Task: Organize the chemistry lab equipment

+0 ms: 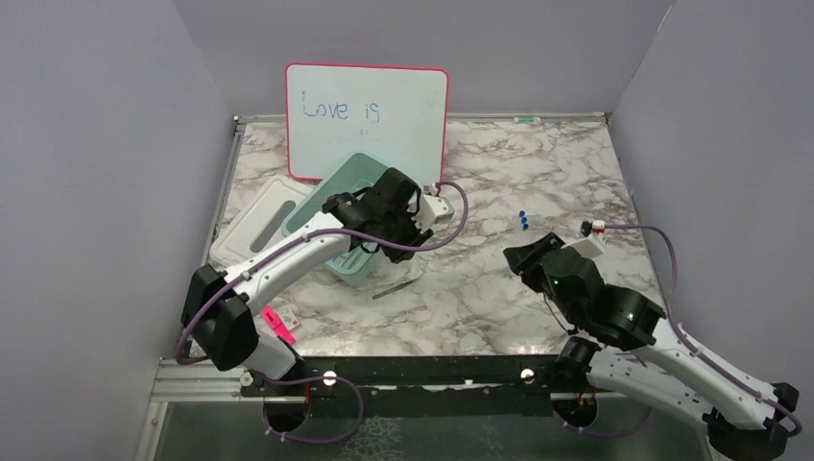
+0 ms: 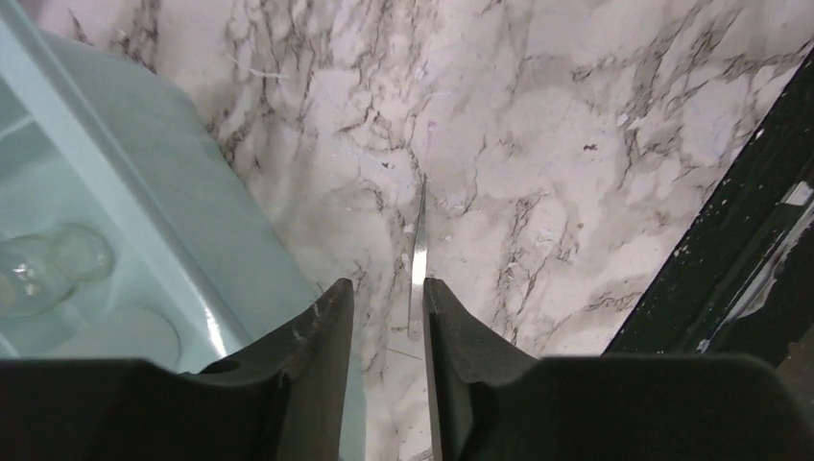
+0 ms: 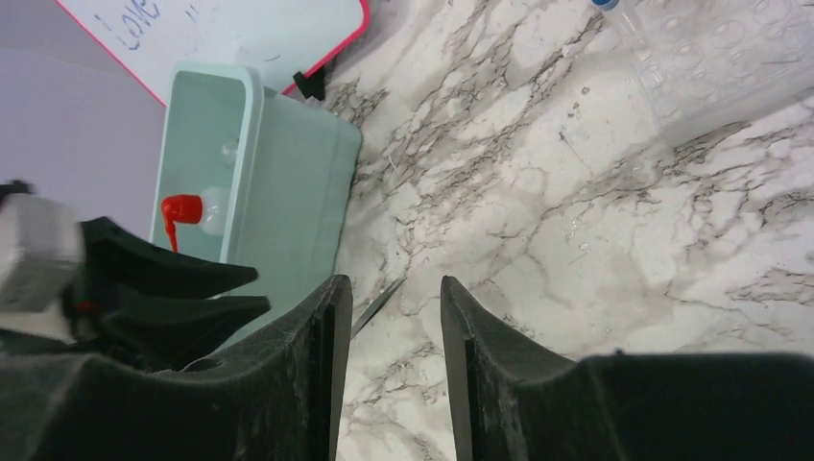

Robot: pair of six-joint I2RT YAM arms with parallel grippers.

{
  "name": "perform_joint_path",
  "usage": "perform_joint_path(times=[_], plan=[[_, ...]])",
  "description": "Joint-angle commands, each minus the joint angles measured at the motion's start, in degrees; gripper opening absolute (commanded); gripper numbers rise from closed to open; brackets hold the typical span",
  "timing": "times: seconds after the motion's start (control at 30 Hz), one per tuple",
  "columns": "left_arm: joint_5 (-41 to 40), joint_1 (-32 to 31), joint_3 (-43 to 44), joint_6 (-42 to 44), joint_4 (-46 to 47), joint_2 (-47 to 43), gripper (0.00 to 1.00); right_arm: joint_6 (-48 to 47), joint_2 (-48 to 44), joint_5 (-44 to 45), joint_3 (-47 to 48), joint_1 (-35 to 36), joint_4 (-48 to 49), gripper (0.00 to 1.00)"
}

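My left pincer (image 2: 386, 286) is hovering, jaws narrowly parted and gripping nothing, over the metal tongs (image 2: 419, 240), which are lying on the marble table (image 2: 576, 125) beside the mint bin (image 2: 192, 221); my right pincer (image 3: 392, 280) is standing parted, empty.

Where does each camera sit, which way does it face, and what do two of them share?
Top external: fixed above and behind the bases, looking down over the marble table toward the whiteboard; the left arm and right arm both show.
Left wrist: on the left arm, looking down at the metal tongs beside the teal bin; its own jaws fill the bottom.
Right wrist: on the right arm, looking across at the bin and whiteboard; its own jaws below.
Shared: all three show the tongs and bin.
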Motion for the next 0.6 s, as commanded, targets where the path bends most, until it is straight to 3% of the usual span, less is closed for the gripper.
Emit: perform_joint_path(times=[0.0,0.37,0.57], plan=[[-3.5,-1.2,-2.3,1.5,0.5,5.0,0.33,-2.8,-4.7,4.7,-1.8,0.0,2.4,0.42],[-8.9,-4.8,-4.5,-0.5,2.3,14.6,0.37,-9.6,-12.2,6.1,-6.5,0.1,9.9,0.42],[-11.1,-6.9,-5.2,-0.3,2.6,18.9,0.41,-8.9,-12.9,6.5,-7.0,0.0,8.8,0.45]])
